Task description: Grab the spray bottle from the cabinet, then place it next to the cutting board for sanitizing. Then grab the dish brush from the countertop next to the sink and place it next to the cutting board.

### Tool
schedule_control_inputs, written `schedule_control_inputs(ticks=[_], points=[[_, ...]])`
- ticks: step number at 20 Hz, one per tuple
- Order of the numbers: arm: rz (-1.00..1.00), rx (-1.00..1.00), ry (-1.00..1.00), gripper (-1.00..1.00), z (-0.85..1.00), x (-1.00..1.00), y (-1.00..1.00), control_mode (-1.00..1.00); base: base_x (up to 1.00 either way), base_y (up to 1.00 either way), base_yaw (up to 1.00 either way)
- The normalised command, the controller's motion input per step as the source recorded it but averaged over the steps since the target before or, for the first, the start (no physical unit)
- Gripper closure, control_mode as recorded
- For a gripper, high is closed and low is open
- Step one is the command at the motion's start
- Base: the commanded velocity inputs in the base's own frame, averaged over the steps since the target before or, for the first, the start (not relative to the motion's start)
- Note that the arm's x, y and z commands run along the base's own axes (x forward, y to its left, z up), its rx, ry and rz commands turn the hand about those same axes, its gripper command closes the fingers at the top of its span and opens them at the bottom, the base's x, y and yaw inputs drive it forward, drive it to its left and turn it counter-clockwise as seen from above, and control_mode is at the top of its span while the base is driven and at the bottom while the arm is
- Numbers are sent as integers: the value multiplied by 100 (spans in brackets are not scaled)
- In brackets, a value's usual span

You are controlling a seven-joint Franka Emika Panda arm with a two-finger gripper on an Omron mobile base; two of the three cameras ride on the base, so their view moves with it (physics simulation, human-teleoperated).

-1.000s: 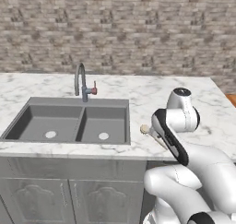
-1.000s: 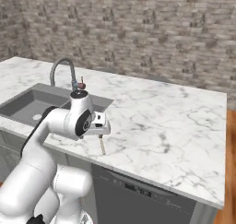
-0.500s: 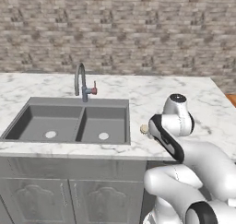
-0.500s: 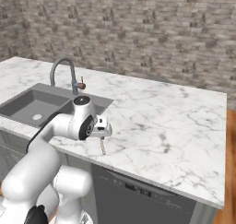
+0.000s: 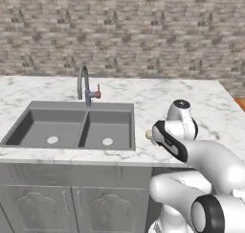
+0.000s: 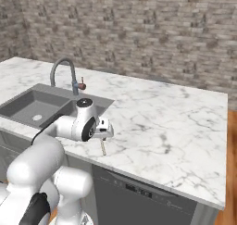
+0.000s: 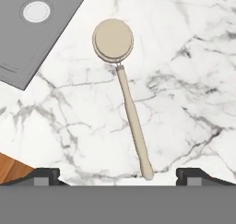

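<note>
White marble surface (image 6: 176, 127) with grey veining, grey brick wall (image 5: 124, 30) behind. Nearest, in the hand view, the tool (image 7: 117, 176) has its two dark fingertips (image 7: 44, 174) standing wide apart at the bottom edge, open, nothing between them, gripping nothing. Dish brush (image 7: 124, 94) lies flat on the marble just past the tips: thin tan handle end sits between the two tips, near the bottom edge, and the stick runs up and slightly left to the round cream head at the top. No contact between tips and handle that can be seen.

Upper left corner of the hand view: dark grey sink (image 7: 32, 29) basin with a pale round drain, close to the brush head but apart from it. Small patch of brown floor (image 7: 11, 170) at lower left.

Right base view: white arm bends over the front edge of the surface, the tool (image 6: 102, 135) pointing down, with the brush handle (image 6: 103, 147) sticking out below it toward the front edge, just right of the sink (image 6: 41, 103).

Left base view: cream brush head (image 5: 149, 133) peeks out left of the arm's wrist, just beside the sink's right rim. Double-basin sink (image 5: 72, 126) sits in the surface, grey panelled base cabinets (image 5: 72, 198) under it. Farther back, curved metal faucet (image 5: 85, 86) with a red detail stands behind the basins.
</note>
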Motion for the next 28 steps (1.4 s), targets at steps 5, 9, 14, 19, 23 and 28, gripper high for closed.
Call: schedule_control_inputs(ticks=[5, 9, 14, 19, 23, 28], points=[[0, 0, 0, -100, -12, 10, -6, -100, 0, 0, 0], [0, 0, 0, -100, -18, 9, -1, -100, 0, 0, 0], [0, 0, 0, -100, -21, 6, 0, -100, 0, 0, 0], [0, 0, 0, -100, -17, 5, -1, -100, 0, 0, 0], [0, 0, 0, -100, -18, 7, -2, -100, 0, 0, 0], [0, 0, 0, -100, -16, 8, -2, -100, 0, 0, 0]])
